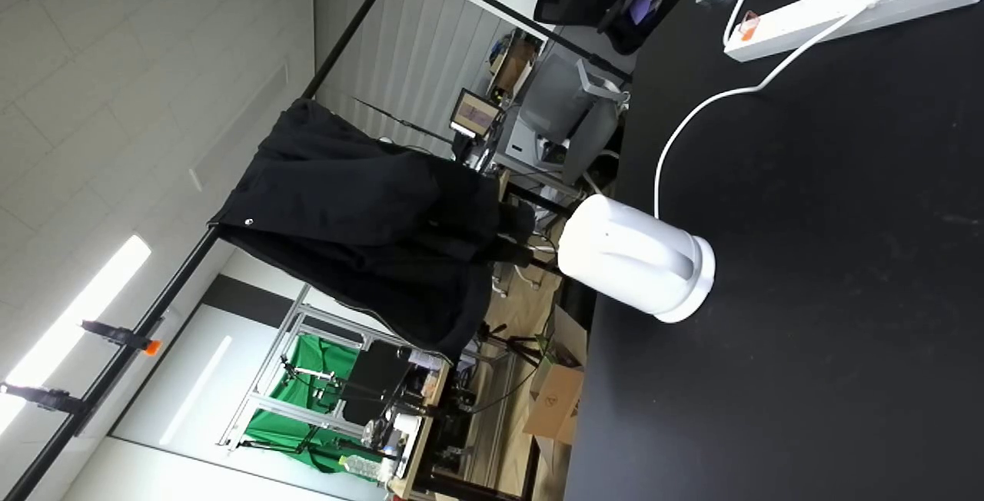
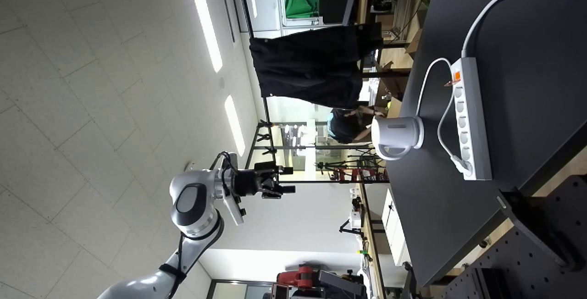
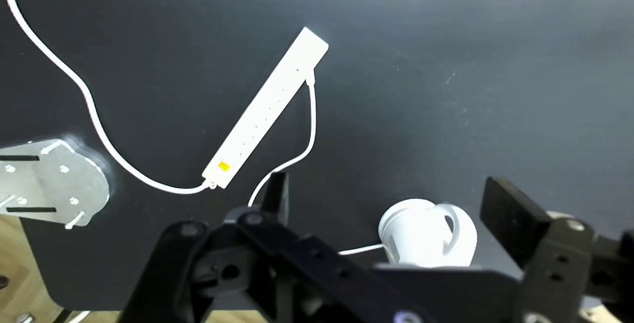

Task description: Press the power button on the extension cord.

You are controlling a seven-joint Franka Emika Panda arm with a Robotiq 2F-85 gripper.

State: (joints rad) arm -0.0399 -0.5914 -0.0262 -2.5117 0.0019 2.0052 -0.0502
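The extension cord is a long white bar lying on the black table, in an exterior view (image 1: pixel 846 9), in an exterior view (image 2: pixel 478 120) and in the wrist view (image 3: pixel 267 107). Its power button is orange near one end in an exterior view (image 2: pixel 457 76) and looks yellow in the wrist view (image 3: pixel 224 166). A white plug sits in the socket at the opposite end. My gripper (image 2: pixel 286 180) is high above the table, apart from the cord. In the wrist view my gripper (image 3: pixel 391 189) has its fingers wide apart with nothing between them; the button lies beyond the left finger.
A white kettle (image 2: pixel 395 133) stands on the black table (image 2: pixel 518 83) beside the extension cord; its thin cable runs to the plug. A thicker white cable (image 3: pixel 91 102) leaves the button end. A metal plate (image 3: pixel 54 182) overlaps the table edge. A black jacket (image 1: pixel 369 186) hangs behind.
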